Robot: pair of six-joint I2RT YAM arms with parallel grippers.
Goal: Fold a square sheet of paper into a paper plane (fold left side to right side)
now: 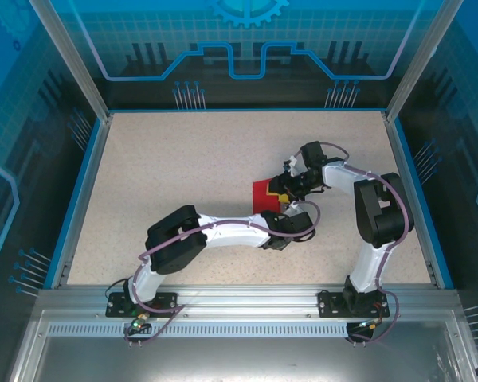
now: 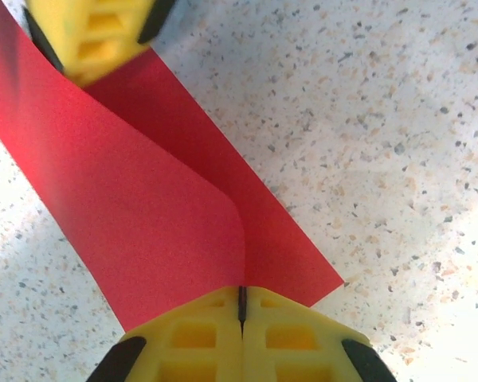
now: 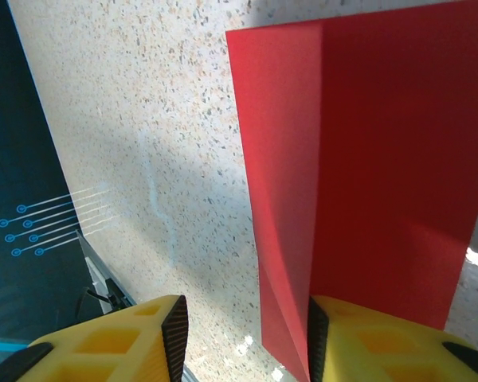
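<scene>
The square sheet of paper [image 1: 261, 193] is bright red and lies partly folded on the speckled table, just right of centre. In the left wrist view one flap of the paper [image 2: 143, 207] curls up over the flat layer. My left gripper [image 2: 243, 298] is shut on that flap's edge, its yellow fingers pressed together. From above, the left gripper [image 1: 282, 212] sits at the sheet's near right corner. My right gripper [image 1: 284, 186] is at the sheet's right edge. It is open [image 3: 247, 338], and its right finger [image 3: 366, 334] rests on the paper [image 3: 382, 159] beside a fold line.
The table [image 1: 183, 159] has a blue rim and dark blue, circuit-patterned walls on three sides. An aluminium rail [image 1: 239, 298] with both arm bases runs along the near edge. The right arm's elbow [image 1: 382, 211] stands right of the paper. Bare tabletop lies left of and behind the sheet.
</scene>
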